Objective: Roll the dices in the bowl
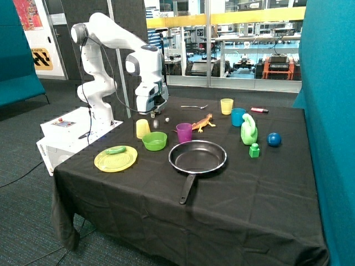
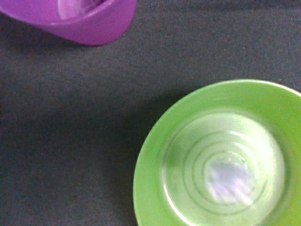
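Hanging above the far side of the counter [image 1: 166,221], the claw [image 1: 156,109] sits over the gap between the yellow cup [image 1: 142,128] and a small dark piece [image 1: 156,123] on the cloth, and whether its fingers are spread or pressed together cannot be told. Nearest the camera, the black frying pan [image 1: 197,157] lies with its handle pointing toward the front edge, and the flat yellow-green plate [image 1: 115,159] carries a green item on its rim. Just behind them the lime-green bowl [image 1: 154,141] rests between the yellow cup and the purple cup [image 1: 183,132]; the wrist view looks straight down into the bowl [image 2: 221,155], showing only ringed ridges and a pale glare on its floor, with the purple cup [image 2: 75,19] close by. Beyond the bowl, a tiny white die [image 1: 167,118] lies on the cloth near the dark piece, both outside the bowl. Farther off stand an orange toy lizard [image 1: 203,122], a blue cup [image 1: 238,117], a green bottle [image 1: 248,130], a blue ball [image 1: 274,139] and a spoon [image 1: 194,106].
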Action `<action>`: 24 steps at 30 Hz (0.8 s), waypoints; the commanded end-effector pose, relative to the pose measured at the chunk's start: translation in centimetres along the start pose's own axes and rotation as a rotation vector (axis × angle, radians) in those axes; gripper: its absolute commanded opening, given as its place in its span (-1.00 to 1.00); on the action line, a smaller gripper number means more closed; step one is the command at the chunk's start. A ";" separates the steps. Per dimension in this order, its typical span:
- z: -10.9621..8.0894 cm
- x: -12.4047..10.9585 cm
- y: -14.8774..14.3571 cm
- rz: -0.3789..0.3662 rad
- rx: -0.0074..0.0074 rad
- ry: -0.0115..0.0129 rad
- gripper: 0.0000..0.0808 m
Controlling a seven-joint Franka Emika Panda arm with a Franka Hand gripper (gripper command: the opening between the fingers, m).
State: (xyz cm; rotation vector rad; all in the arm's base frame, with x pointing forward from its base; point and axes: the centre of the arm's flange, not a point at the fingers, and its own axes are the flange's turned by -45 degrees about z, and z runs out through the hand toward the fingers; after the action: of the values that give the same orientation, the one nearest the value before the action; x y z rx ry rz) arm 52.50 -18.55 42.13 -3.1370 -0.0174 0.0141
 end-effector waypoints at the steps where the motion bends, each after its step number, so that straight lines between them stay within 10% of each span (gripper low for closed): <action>1: 0.2 -0.8 -0.3 0.002 -0.0045 0.0089 0.31; 24: 0.3 0.0 -3.2 -0.055 -0.0048 0.0088 0.41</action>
State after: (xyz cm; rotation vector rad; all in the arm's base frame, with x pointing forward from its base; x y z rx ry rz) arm 52.29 -17.02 42.04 -3.1380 -0.0554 -0.0003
